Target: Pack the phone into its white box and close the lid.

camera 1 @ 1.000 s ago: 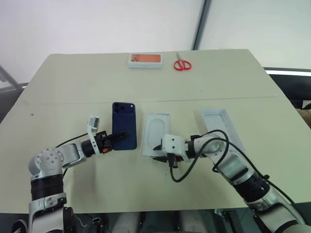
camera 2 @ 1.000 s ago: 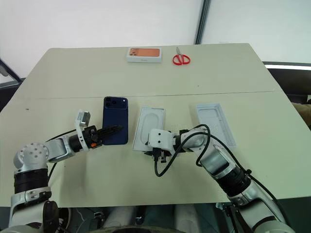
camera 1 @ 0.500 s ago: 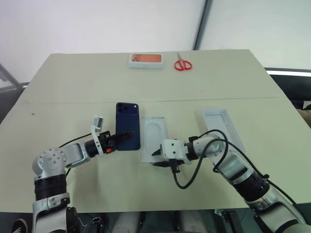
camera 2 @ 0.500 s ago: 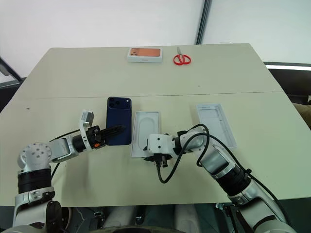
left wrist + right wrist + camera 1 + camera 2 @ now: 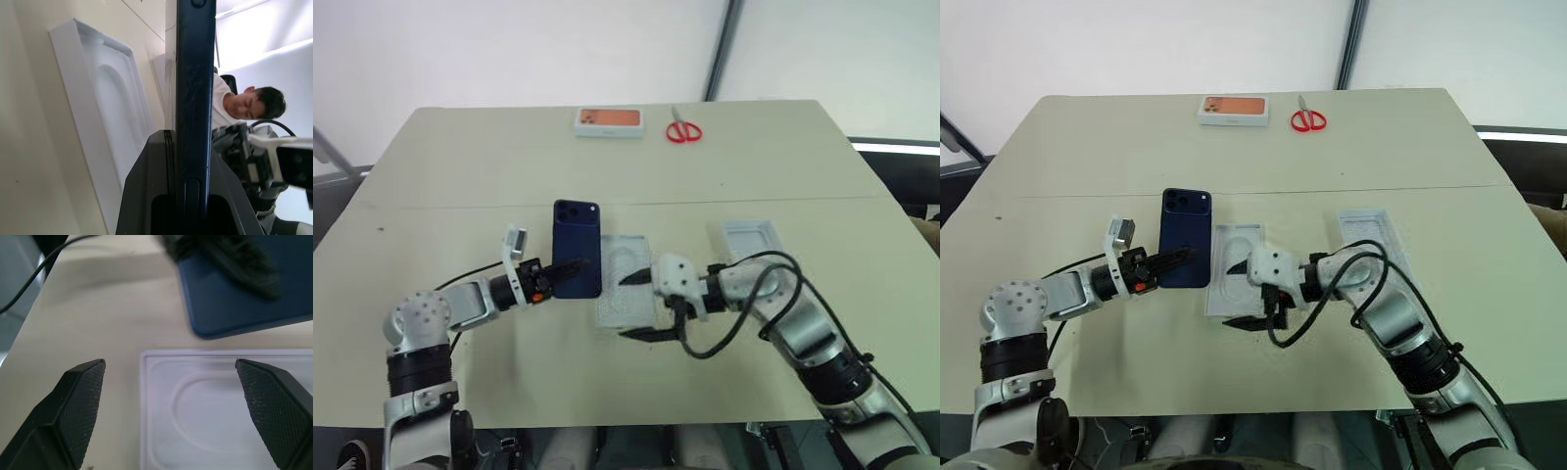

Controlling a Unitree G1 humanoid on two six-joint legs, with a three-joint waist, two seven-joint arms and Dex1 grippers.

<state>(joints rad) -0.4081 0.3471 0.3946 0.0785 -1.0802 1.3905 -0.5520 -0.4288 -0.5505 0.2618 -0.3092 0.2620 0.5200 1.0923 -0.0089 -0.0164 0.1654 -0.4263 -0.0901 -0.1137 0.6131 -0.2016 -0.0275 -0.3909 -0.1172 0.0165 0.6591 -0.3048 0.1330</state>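
Navy glossy phone (image 5: 578,250), two-lens camera bump

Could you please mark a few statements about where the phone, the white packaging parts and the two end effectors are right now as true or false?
1. The left end effector is shut on the phone. True.
2. The right end effector is shut. False: its fingers stand wide open above the flat white insert.
3. The red scissors lie beside the orange-topped box at the far edge. True.
4. The phone lies inside the white tray. False: the tray holds no phone and sits to the right, behind the right arm.
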